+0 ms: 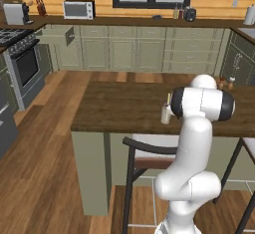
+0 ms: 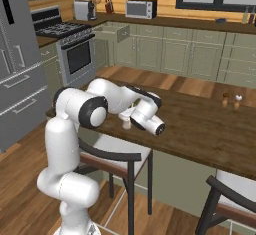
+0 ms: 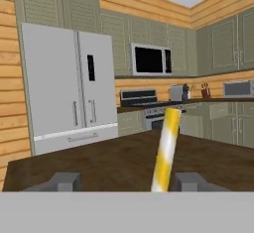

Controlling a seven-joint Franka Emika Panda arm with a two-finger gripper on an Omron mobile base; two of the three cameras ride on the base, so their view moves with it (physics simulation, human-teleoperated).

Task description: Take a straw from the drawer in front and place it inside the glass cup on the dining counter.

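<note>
Standing up between the two dark fingertips (image 3: 64,181) in the hand view, the straw (image 3: 166,150) is leaning slightly, with clear gaps on both sides, so the gripper (image 3: 128,182) is released and grasping nothing. The straw is sitting in the glass cup (image 1: 165,113) near the front edge of the dining counter (image 1: 119,108). Two small shakers (image 2: 231,100) are standing close together, toward the counter's far edge.

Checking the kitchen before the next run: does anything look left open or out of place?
Yes: one sage-green drawer under the back worktop, right of the stove, stands pulled out while its neighbours are shut. On the dark wooden dining counter, the pale-yellow straw leans at a tilt.
</note>
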